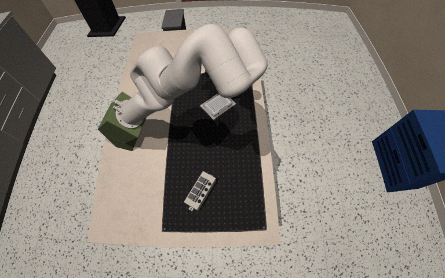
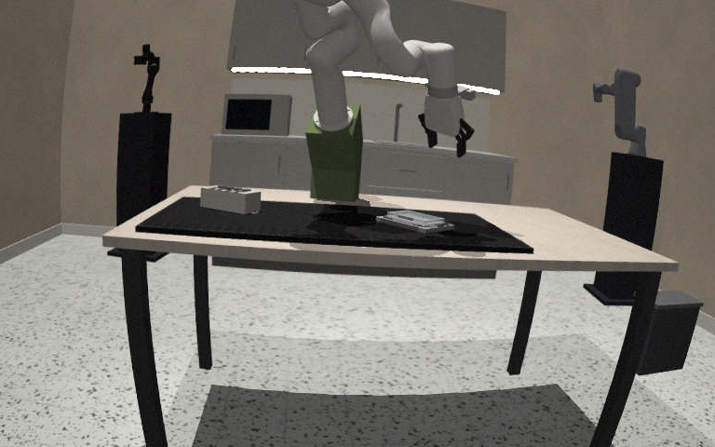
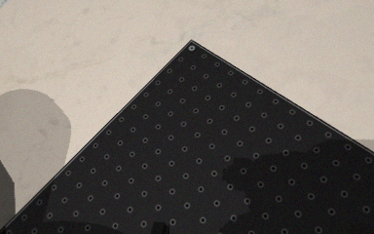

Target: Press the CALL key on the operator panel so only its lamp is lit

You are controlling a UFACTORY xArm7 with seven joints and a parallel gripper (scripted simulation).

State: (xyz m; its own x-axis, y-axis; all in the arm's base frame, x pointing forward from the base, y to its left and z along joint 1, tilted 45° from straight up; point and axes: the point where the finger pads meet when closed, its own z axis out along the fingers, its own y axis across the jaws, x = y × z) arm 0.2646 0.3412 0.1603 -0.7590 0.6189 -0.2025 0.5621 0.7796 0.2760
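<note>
We find the operator panel (image 1: 200, 190) lying on the black perforated mat (image 1: 238, 193), toward one end of the desk (image 1: 127, 193), and turned at an angle to the desk's edges. Four keys run along its length with round lamps beside them. None of the lamps looks lit from the top view, though they are small. The printed names cannot be read from any view, so we cannot say which key is CALL.

The gripper (image 2: 447, 137) hangs high above the desk near the other end, over the mat's corner area, well apart from the panel. Its fingers are spread wide and hold nothing. A flat white tray with a grid face (image 1: 217, 105) lies on the mat below the arm, and it plays no part in the task. The wrist view shows only a corner of the mat and bare desk beyond it. The panel is out of its sight.

In our judgement the task stands at its opening step: the approach has not begun. The next move calls for carrying the gripper along the mat to the panel's end of the desk, bringing the labels into readable view, and identifying CALL before any descent. Since a press cannot be undone, one fingertip should come down on that key alone, lightly, clear of its neighbours.
</note>
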